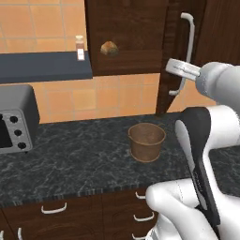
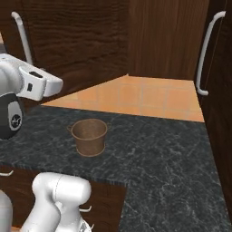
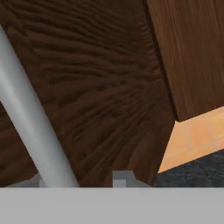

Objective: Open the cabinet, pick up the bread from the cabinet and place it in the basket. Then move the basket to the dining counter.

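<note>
The silver bar handle fills the foreground of the hand view, running diagonally across the dark door of the cabinet. The gripper sits right at it, one small tip on each side of the bar's foot; whether the tips are pressed onto the bar or merely straddle it, I cannot tell.

The door already stands swung out, at an angle in the left base view, so the step in hand looks like finishing the opening. To do it well, the pull should follow the door's arc around its hinge, not a straight line, and the wrist should stay square to the bar so it does not slip out.

The black granite counter stretches below, with a grey toaster oven at its left end. The basket stands upright and empty on the granite, under the cabinet. The bread lies inside the cabinet, in the open. A small bottle stands on a dark shelf left of the bread, apart from it.

The open door itself hangs between the arm and the bread, so the reach inside probably has to go round its left edge.
</note>
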You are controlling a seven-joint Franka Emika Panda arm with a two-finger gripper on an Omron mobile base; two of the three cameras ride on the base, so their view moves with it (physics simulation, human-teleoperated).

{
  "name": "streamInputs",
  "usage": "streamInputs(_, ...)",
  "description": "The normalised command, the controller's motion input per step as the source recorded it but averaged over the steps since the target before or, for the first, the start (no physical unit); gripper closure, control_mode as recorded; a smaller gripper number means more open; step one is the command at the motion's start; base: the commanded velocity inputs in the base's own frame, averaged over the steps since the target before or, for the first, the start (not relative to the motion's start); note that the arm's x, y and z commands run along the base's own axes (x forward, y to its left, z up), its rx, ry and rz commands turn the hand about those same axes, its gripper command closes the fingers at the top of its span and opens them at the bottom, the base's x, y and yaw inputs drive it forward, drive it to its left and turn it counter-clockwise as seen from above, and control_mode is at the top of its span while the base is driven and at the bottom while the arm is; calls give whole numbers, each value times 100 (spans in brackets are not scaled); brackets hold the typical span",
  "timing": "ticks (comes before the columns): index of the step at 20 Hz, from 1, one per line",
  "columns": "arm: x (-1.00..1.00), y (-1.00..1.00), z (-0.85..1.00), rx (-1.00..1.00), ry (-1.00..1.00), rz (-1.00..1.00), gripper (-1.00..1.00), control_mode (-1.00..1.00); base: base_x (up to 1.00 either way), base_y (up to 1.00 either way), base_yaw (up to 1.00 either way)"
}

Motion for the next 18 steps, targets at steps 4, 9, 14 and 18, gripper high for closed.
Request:
streamInputs(4,-26,-100,-3,0,-12,0,100,-100,0,0,0)
streamInputs(9,-13,-100,0,0,0,0,100,-100,0,0,0)
streamInputs(14,-15,-100,0,0,0,0,100,-100,0,0,0)
streamInputs(18,-29,-100,-4,0,0,-9,100,-100,0,0,0)
